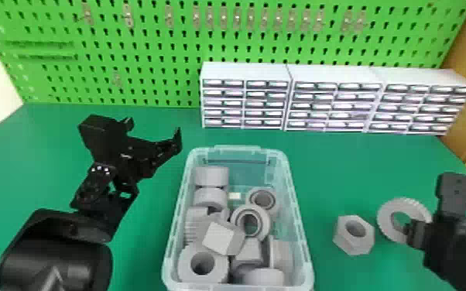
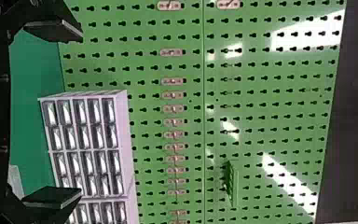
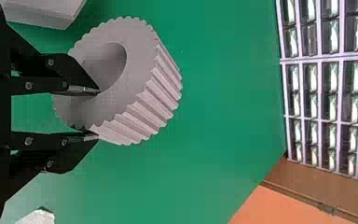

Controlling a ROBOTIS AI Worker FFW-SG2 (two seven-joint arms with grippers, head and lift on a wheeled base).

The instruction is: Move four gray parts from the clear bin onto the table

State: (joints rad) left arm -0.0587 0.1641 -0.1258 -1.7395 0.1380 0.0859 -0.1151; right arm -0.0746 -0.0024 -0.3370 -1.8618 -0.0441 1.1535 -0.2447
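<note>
In the head view, my left gripper (image 1: 153, 129) is open and holds nothing, left of the clear bin (image 1: 305, 251); its spread fingers also show in the left wrist view (image 2: 80, 113). Several gray parts (image 1: 203, 264) lie piled in the bin. On the green table (image 1: 333, 174), right of the bin, sits a gray hex nut (image 1: 354, 242); my right gripper holds a ridged gray gear (image 1: 385, 222) above the table. My right gripper (image 1: 410, 231) is at the gear's right side. The right wrist view has the right gripper (image 3: 98, 114) shut on the ring wall of the gear (image 3: 137, 109), one finger at its hole.
Small-drawer cabinets (image 1: 333, 102) stand along the back of the table, before a green pegboard (image 1: 147, 50). A pale object (image 3: 37, 217) lies at the corner of the right wrist view. The hex nut (image 3: 42, 11) is close to the gear.
</note>
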